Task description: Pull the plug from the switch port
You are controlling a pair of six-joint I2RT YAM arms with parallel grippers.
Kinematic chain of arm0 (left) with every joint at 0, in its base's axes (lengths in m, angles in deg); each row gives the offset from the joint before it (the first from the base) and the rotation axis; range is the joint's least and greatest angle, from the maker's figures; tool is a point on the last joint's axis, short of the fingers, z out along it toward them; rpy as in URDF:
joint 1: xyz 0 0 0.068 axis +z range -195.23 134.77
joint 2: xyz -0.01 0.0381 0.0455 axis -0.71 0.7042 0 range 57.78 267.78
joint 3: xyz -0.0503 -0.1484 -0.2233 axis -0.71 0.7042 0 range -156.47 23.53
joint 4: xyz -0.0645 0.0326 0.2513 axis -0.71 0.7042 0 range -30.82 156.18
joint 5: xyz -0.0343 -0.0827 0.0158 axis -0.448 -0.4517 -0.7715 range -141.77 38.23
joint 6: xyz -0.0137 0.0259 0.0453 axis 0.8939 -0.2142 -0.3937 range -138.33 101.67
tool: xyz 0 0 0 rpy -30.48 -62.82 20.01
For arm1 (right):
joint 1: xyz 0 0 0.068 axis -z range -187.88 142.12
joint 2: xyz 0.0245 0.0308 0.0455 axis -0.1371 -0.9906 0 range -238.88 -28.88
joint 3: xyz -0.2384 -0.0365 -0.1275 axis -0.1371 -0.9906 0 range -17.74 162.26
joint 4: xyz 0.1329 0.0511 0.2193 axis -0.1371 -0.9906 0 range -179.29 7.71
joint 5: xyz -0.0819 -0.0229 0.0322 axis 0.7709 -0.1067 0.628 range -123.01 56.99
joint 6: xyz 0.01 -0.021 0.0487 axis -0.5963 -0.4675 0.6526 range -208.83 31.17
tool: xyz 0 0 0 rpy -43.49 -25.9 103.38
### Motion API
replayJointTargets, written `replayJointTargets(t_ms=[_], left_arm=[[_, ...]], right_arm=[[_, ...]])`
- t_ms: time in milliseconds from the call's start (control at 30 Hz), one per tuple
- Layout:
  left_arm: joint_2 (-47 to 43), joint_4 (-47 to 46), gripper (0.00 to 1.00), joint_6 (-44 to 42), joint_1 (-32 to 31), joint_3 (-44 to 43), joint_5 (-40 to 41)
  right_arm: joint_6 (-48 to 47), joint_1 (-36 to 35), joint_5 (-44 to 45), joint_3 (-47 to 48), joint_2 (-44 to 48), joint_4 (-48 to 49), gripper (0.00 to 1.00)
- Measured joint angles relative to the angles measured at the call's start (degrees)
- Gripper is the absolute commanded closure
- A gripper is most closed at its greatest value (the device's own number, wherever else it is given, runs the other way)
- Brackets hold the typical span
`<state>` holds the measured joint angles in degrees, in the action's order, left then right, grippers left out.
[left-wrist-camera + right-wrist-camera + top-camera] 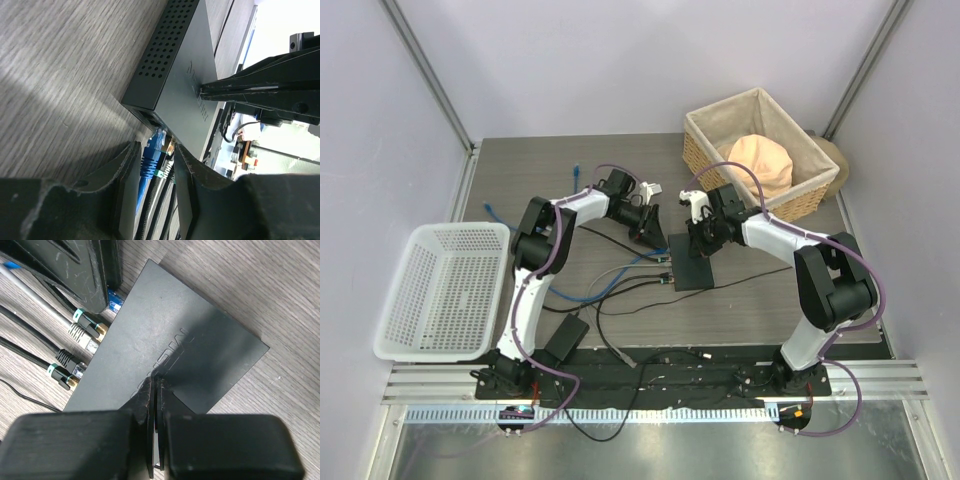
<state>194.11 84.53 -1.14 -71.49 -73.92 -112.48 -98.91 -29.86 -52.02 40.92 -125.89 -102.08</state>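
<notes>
The switch (692, 268) (175, 65) (170, 345) is a flat dark-grey box lying mid-table, with its sockets facing left. A blue plug (152, 152) (116, 299) sits at a socket at the far end of the row. My left gripper (653, 236) (157, 150) is closing round it; a green-ringed plug (167, 162) is also between the jaws. I cannot tell whether the blue plug's tip is still seated. My right gripper (705, 242) (157, 382) is shut, its tips pressing down on the switch's top.
Two more plugs (82, 332) (65, 372) with black cables sit in the switch's other sockets. A black power adapter (565, 340) lies near the left arm's base. A white plastic basket (445, 290) stands left and a wicker basket (715, 150) back right.
</notes>
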Motion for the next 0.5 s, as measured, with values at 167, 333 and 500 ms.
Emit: replayJointTargets(t_ms=[167, 333, 500], left_arm=[[0.79, 0.33, 0.67, -0.46, -0.17, -0.81, -0.44], [0.94, 0.55, 0.74, -0.70, -0.26, -1.01, 0.04], [0.94, 1.05, 0.86, -0.66, -0.35, -1.07, 1.46]], right_arm=[[0.00, 0.00, 0.00, -0.17, 0.00, 0.50, 0.99], [0.04, 0.00, -0.02, -0.46, 0.13, 1.05, 0.99], [0.02, 0.00, 0.00, -0.83, 0.35, 1.55, 0.99]])
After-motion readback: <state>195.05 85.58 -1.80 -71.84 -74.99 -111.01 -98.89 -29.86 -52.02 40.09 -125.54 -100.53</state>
